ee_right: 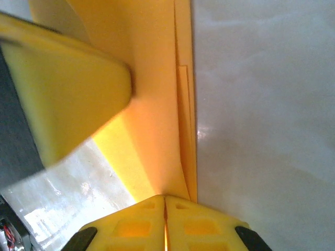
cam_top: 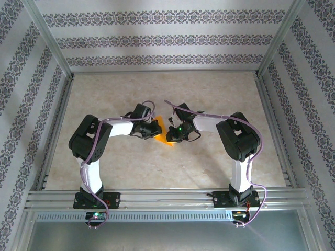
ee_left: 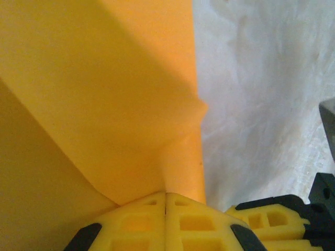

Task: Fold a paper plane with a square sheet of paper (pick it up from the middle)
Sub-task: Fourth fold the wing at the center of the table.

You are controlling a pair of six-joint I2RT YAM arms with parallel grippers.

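The orange sheet of paper [cam_top: 163,134] lies on the table between both grippers, folded into a narrower creased shape with a point towards the near side. I cannot tell whether it has the paper plane's dart shape. My left gripper [cam_top: 155,128] is shut on its left side; in the left wrist view the yellow fingertips [ee_left: 166,196] meet on the paper [ee_left: 104,94]. My right gripper [cam_top: 175,132] is shut on its right edge, where the fingertips [ee_right: 165,197] pinch layered folds [ee_right: 157,104]. The left gripper's finger [ee_right: 68,89] shows beside the paper.
The beige marble-patterned table [cam_top: 157,89] lies under the paper. Metal frame rails [cam_top: 162,197] run along the near edge, and patterned walls [cam_top: 157,39] close the back and sides. Both arms bend inward, their cables looping above the grippers.
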